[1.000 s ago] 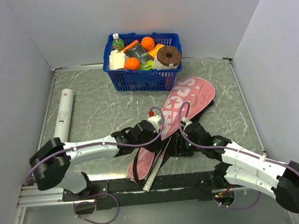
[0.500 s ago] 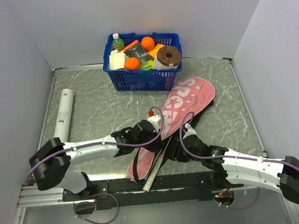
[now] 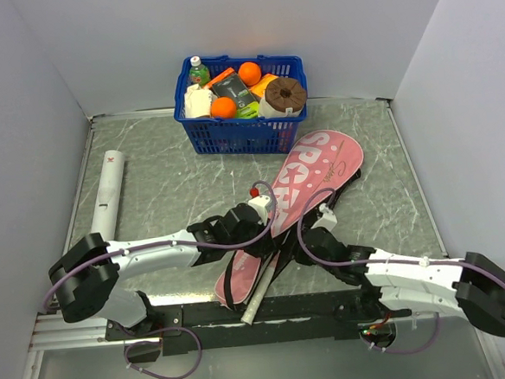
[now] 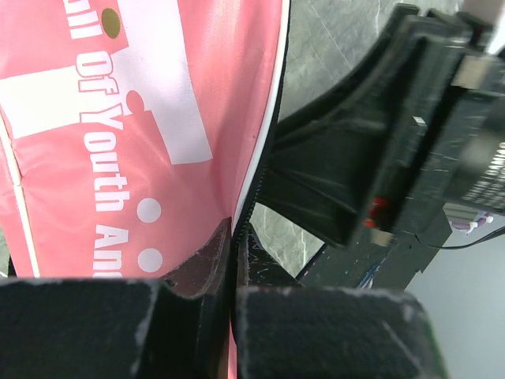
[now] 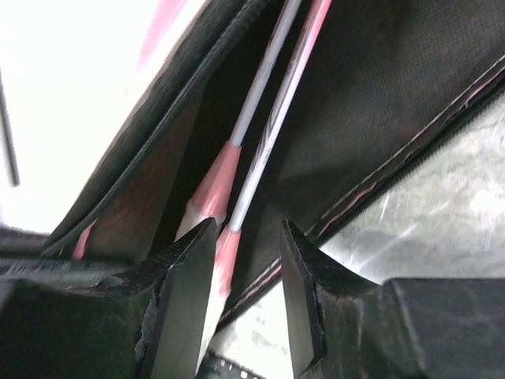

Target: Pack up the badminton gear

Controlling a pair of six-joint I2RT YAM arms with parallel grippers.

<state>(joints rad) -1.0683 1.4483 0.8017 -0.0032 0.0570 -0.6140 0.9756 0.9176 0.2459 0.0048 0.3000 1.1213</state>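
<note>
Left claw is clamped on the black edge of the pink SPORT cover, apparently holding its mouth open. Right claw, jaws apart, straddles the racket handles lying inside, probably to push them deeper.

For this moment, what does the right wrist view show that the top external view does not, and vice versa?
Only the right wrist view: the thin racket shafts lying inside the black-lined opening of the pink cover, with the right gripper open astride them. Only the top external view: the blue basket and the white tube. Both: the cover and the marbled table.
</note>
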